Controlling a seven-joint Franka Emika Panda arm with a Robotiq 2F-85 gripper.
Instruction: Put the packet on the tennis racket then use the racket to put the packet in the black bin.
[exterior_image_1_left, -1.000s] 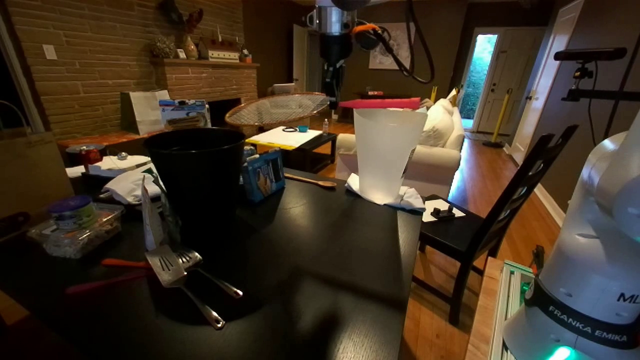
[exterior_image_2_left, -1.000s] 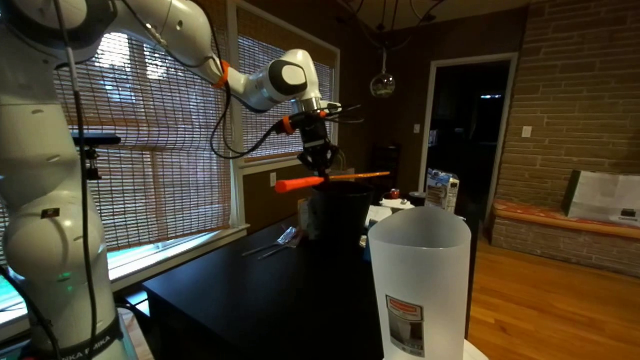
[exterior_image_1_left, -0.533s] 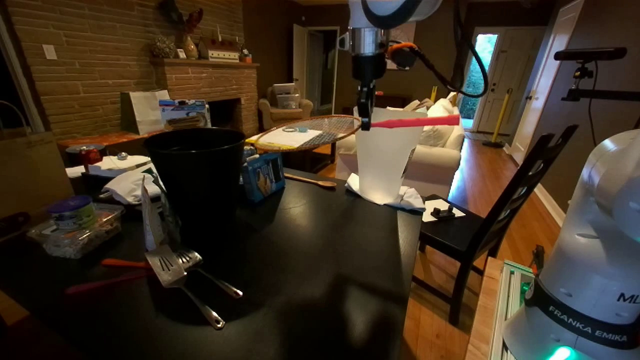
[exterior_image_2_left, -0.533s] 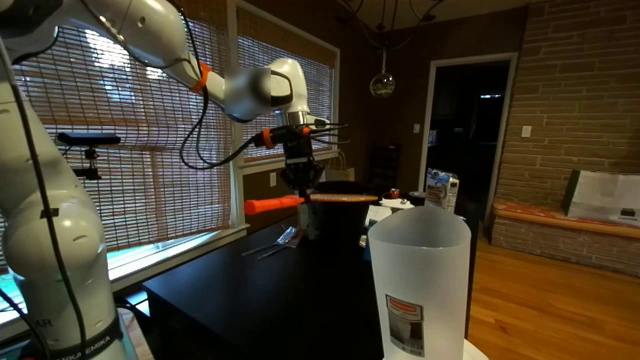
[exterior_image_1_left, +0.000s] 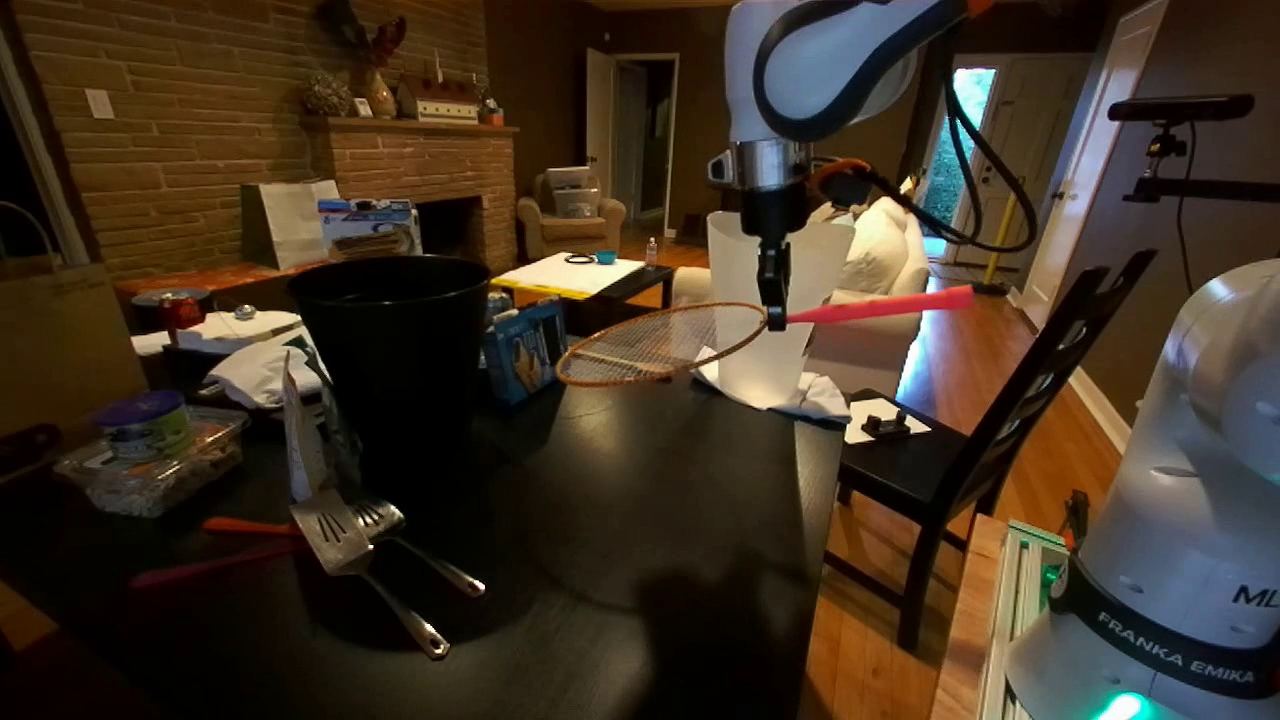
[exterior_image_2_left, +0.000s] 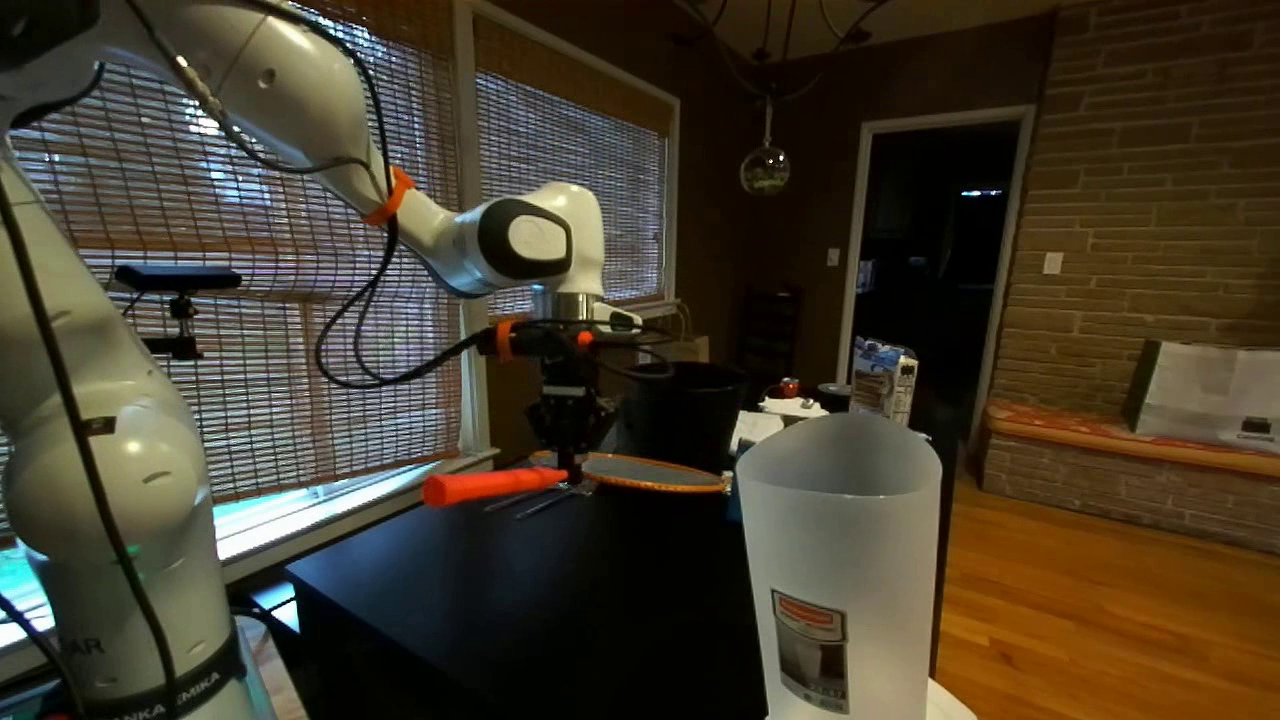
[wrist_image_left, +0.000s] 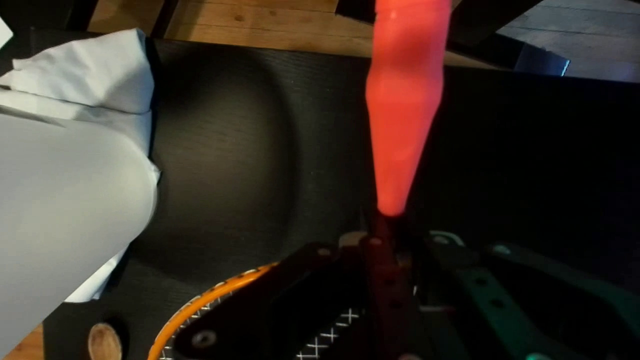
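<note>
The gripper (exterior_image_1_left: 776, 320) holds the tennis racket (exterior_image_1_left: 690, 338) above the surface (exterior_image_1_left: 640, 520). Its fingers (wrist_image_left: 384, 275) are pinched together on the thin shaft, right where the red handle (wrist_image_left: 406, 95) tapers off. The head lies roughly flat and is not over the mouth of the black bin (exterior_image_1_left: 395, 370); in both exterior views it looks lower than that bin's rim.

No packet shows on the strings (exterior_image_1_left: 655, 348). Where it is, I cannot tell: the bottom of the black bin is hidden, and a pale, pouch-like item (exterior_image_1_left: 302, 435) standing just beside that bin is too unclear to name.

Of the task's 2 steps, loading and tipping, a racket held without a packet suggests the tipping is over, though it may not be loaded yet. With only 1 gripper, either reading seems to call for the same next move: lower the racket flat, keep its rim away from the blue box (exterior_image_1_left: 530, 350) and the whitish bin (exterior_image_2_left: 845, 560), and release once the surface supports it.
</note>
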